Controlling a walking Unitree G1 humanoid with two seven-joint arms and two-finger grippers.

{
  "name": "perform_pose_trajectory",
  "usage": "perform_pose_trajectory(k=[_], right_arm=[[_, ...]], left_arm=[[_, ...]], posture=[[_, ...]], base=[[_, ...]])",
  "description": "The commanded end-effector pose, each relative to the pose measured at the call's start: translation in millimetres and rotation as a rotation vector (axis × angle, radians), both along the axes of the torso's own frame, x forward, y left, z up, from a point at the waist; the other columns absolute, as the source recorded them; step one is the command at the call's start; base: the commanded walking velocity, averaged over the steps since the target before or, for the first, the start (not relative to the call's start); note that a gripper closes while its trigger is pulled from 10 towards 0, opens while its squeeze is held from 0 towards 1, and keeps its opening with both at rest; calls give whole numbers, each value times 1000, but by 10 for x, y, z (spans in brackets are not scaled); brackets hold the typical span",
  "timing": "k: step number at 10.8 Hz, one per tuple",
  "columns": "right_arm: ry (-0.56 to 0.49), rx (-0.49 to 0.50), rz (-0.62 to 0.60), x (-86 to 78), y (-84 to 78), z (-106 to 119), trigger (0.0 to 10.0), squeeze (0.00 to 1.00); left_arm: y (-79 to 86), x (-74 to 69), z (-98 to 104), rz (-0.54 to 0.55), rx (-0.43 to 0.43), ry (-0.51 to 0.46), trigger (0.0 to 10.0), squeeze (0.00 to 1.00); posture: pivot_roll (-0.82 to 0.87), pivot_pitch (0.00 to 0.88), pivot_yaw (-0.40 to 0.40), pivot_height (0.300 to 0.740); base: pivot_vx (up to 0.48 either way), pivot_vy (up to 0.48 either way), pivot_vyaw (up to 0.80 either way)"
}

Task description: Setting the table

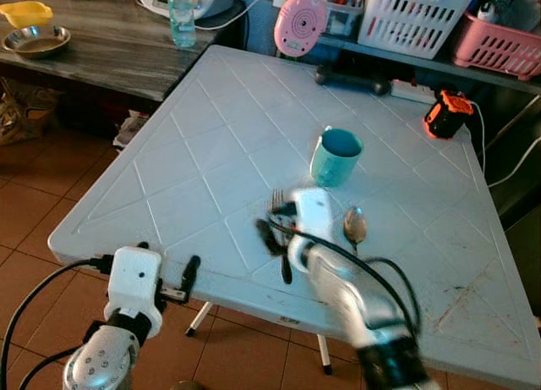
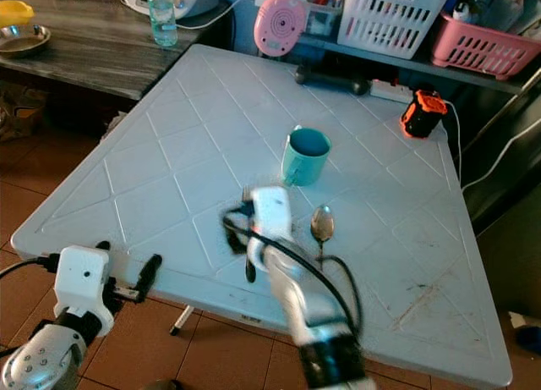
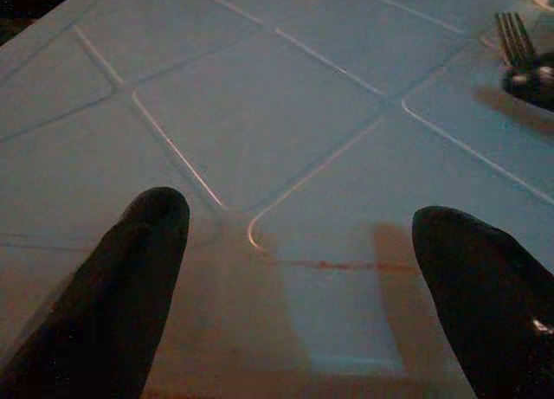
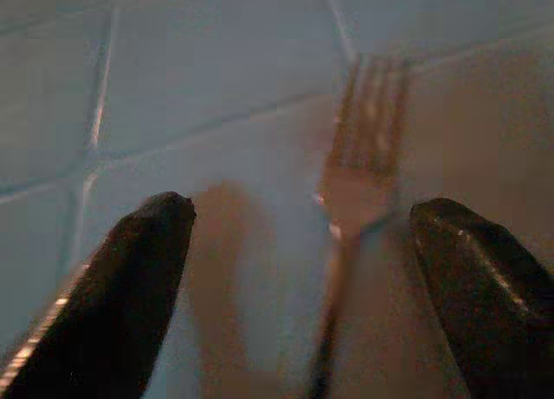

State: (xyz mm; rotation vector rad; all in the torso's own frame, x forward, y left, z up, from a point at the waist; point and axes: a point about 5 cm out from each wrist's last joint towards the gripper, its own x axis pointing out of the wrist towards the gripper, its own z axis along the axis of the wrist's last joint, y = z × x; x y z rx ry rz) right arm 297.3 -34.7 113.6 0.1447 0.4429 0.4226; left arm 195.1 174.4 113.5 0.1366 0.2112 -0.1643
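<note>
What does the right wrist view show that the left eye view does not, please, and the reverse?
The right wrist view alone shows the fork's tines close up, lying on the table between the right gripper's open fingers, nearer one of them. The left eye view alone shows the teal mug, the spoon beside the right gripper, and the left gripper at the table's near edge. Both show the fork, the right gripper and the white tabletop.

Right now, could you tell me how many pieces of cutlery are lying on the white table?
2. A fork lies between the open fingers of the right hand, and a spoon lies just to its right, below the teal mug. The arm could hide more.
</note>
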Motion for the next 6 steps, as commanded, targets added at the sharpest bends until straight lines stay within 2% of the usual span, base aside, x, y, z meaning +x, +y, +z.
perform_pose_trajectory(k=[1, 2, 4, 6], right_arm=[[104, 48, 14, -160, 186, -157, 0, 0], [143, 31, 14, -182, 190, -185, 0, 0], [193, -41, -45, -208, 84, -263, 0, 0], [203, -99, -87, -208, -23, -315, 0, 0]], left_arm=[[-40, -22, 12, -34, -4, 10, 10000, 0], [-59, -27, 12, -66, -1, 23, 10000, 0], [-56, -26, 23, -83, -7, 33, 10000, 0], [-109, -32, 8, -124, -17, 50, 10000, 0]], posture=[[240, 126, -118, 740], [236, 130, -110, 740], [230, 129, -98, 740], [224, 126, -92, 740]], base=[[0, 0, 0], [0, 0, 0], [0, 0, 0], [0, 0, 0]])
